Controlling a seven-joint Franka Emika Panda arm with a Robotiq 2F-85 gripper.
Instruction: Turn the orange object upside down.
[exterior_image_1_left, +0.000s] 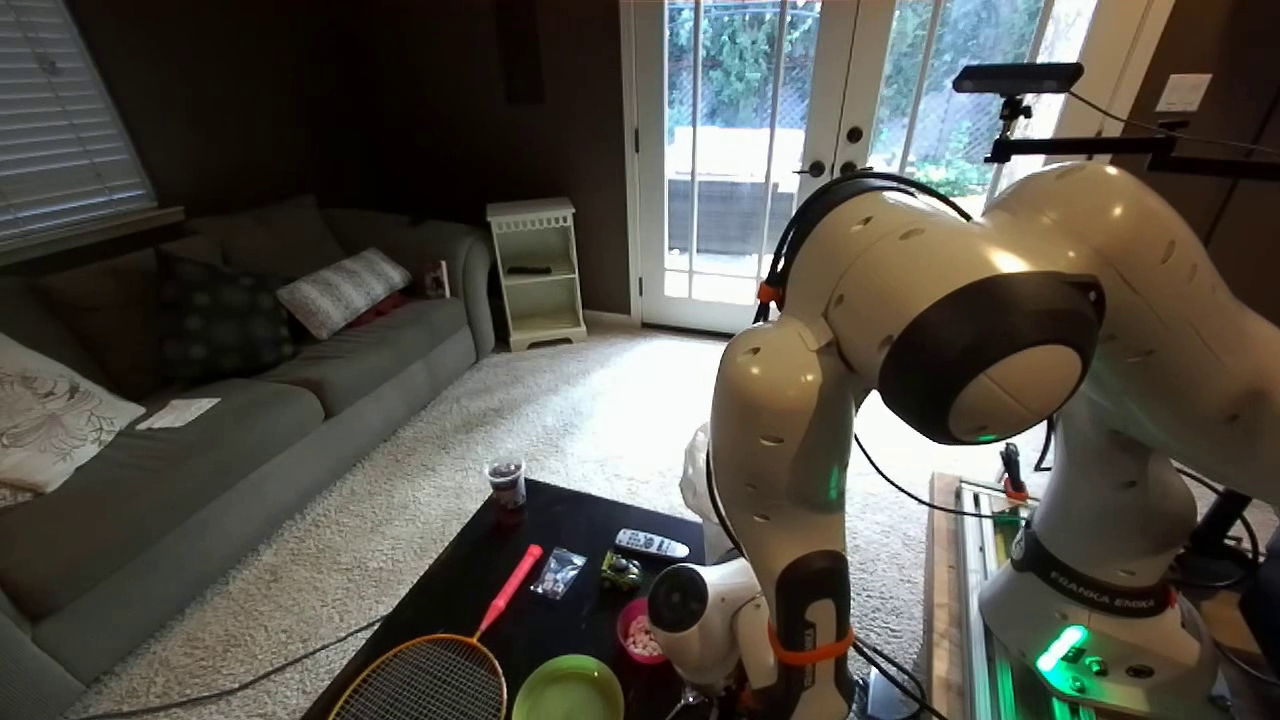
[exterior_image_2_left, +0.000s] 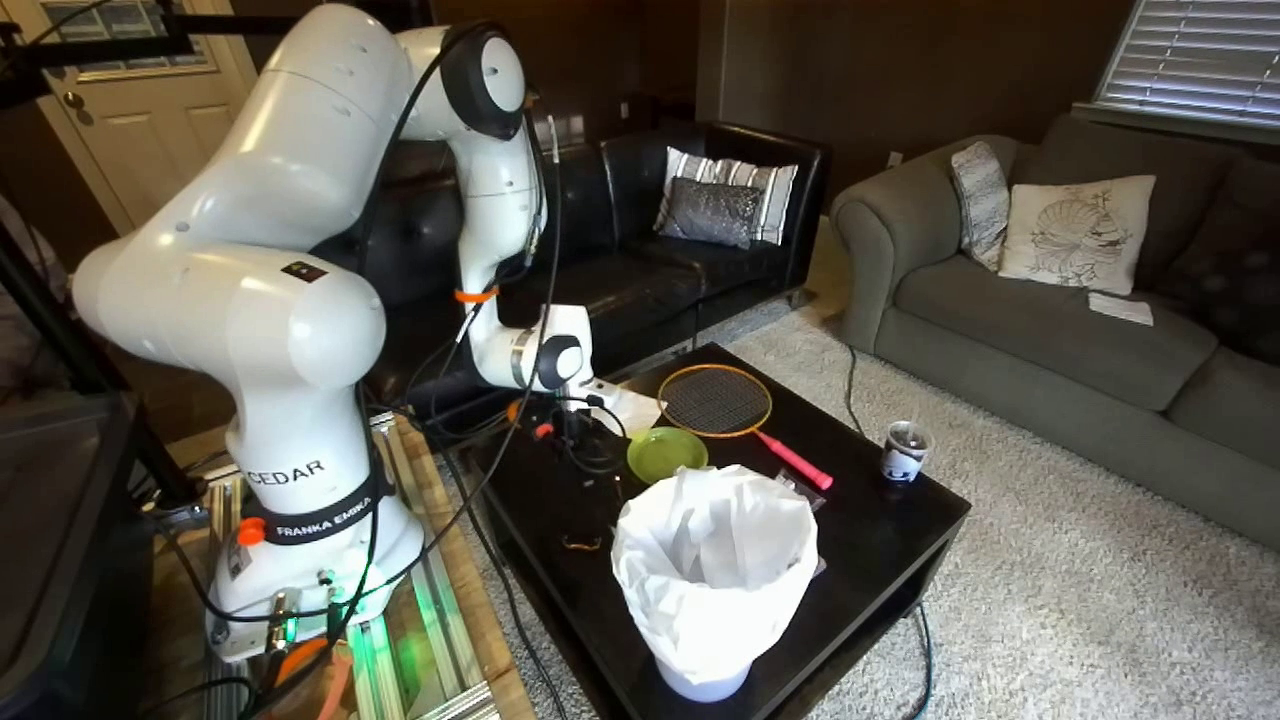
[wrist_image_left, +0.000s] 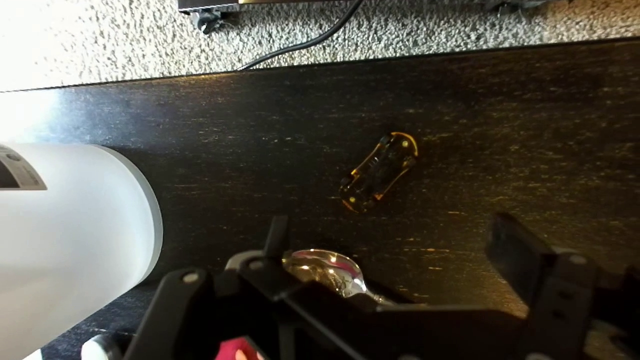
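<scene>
The orange object seen here is a small toy-car-like thing (wrist_image_left: 381, 172) with orange edges and a dark face showing, which looks like its underside. It lies on the black table, just beyond the gripper in the wrist view. In an exterior view it shows as a small orange outline (exterior_image_2_left: 582, 544) left of the bin; elsewhere the arm hides it. My gripper (wrist_image_left: 391, 237) is open and empty, its fingers wide apart. It hangs over the table short of the car, not touching it; it also shows in an exterior view (exterior_image_2_left: 588, 445).
A shiny spoon (wrist_image_left: 327, 270) lies under the gripper. The white bag-lined bin (exterior_image_2_left: 715, 600) stands near the car; its side (wrist_image_left: 85, 215) shows too. A green bowl (exterior_image_2_left: 667, 455), a racket (exterior_image_2_left: 716, 400), a pink bowl (exterior_image_1_left: 626, 632), a remote (exterior_image_1_left: 652, 543) and a cup (exterior_image_2_left: 905, 450) share the table.
</scene>
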